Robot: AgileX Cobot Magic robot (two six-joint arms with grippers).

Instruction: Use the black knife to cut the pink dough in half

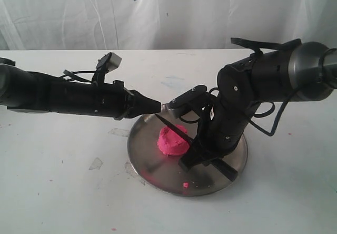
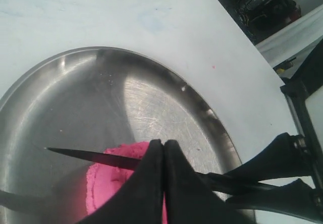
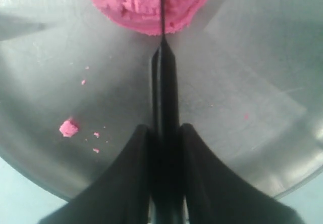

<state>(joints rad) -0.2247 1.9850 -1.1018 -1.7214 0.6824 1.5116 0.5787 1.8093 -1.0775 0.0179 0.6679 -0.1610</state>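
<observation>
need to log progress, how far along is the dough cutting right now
Done: the right gripper is shut on the black knife, blade lined across the middle of the pink dough on the steel plate. In hand: the cut; how deep the blade sits is unclear. To do: the dough shows as one lump, not two halves. The left gripper hangs shut and empty nearby.

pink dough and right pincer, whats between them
Slim black knife, held in the right pincer, over the round steel plate, reaching the pink dough lump; right wrist view.
</observation>
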